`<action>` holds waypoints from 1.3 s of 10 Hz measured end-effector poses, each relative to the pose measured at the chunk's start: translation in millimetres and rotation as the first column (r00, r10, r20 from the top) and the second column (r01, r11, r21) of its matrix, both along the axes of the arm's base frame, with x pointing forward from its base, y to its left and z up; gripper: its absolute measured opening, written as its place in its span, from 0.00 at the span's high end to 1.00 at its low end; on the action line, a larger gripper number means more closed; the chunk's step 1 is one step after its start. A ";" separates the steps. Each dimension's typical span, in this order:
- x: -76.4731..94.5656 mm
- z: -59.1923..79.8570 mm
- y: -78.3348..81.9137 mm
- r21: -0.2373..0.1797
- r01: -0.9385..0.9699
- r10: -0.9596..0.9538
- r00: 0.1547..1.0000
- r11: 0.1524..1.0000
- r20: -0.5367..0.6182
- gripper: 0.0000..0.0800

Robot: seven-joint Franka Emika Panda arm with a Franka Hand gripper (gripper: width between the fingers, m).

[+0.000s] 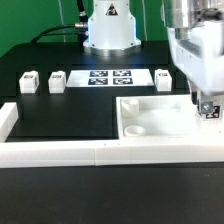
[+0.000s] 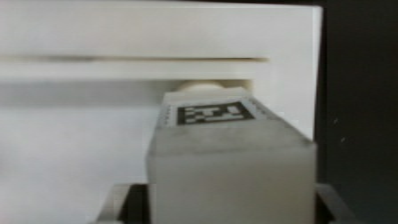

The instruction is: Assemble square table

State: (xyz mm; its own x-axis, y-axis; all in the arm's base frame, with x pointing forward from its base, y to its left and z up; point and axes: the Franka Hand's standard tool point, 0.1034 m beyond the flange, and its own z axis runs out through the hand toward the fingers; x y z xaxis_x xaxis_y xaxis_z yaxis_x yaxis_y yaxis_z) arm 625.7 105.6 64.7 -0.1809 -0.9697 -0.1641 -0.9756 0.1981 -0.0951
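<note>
clamping a leg block (image 2: 217, 150), the end effector (image 1: 207, 106) hangs over the tray top (image 1: 150, 128) at the exterior view's right; three more blocks (image 1: 57, 79) sit on the desk (image 1: 60, 112).

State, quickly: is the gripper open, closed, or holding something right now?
The gripper is closed, holding a leg.

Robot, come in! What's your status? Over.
Gripper: jaws shut on leg block, at tabletop's edge, exterior view's right. Three spare legs flank marker board. Nothing blocking.
</note>
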 end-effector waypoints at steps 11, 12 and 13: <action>-2.2 0.4 -0.6 0.055 0.352 -0.349 0.935 0.934 -0.066 0.31; -2.1 11.3 1.3 0.064 0.319 -0.316 0.947 0.946 -0.053 0.22; -5.6 28.6 2.1 0.078 0.286 -0.284 0.958 0.955 -0.037 0.22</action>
